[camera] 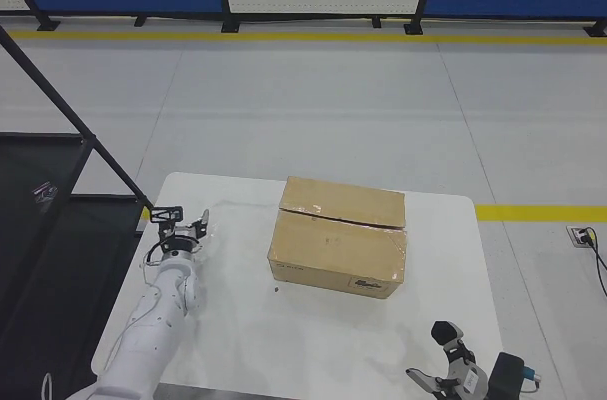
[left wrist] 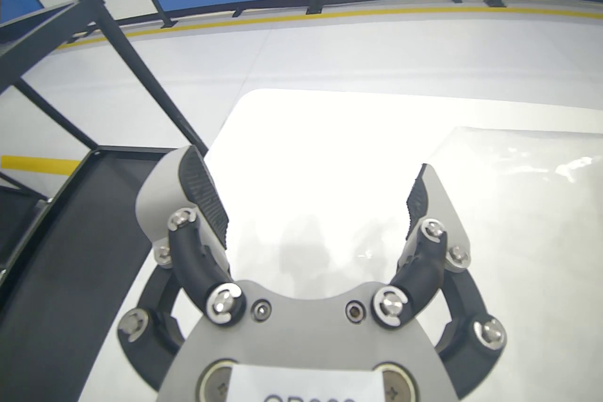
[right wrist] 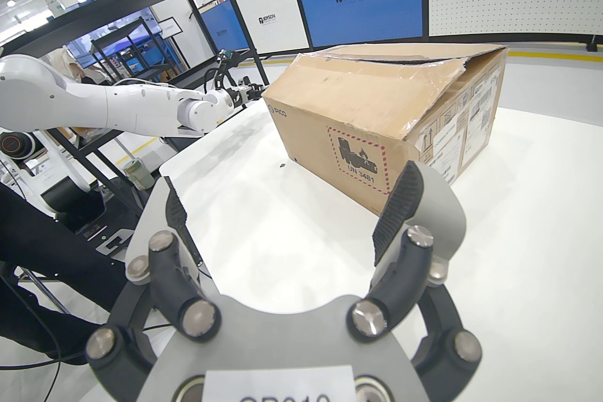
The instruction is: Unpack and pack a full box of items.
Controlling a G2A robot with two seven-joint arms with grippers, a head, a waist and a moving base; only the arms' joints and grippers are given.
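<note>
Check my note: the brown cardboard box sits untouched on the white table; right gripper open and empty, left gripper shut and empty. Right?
One slip: the left gripper is open, not shut; the left wrist view shows its fingers spread with nothing between. The brown cardboard box does sit untouched on the white table, and the right gripper is open and empty.

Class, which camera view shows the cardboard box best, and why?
Right wrist view: the cardboard box shows two labelled sides and its ragged top flaps. The top view gives its lid and one side from above; the left wrist view, none of it.
</note>
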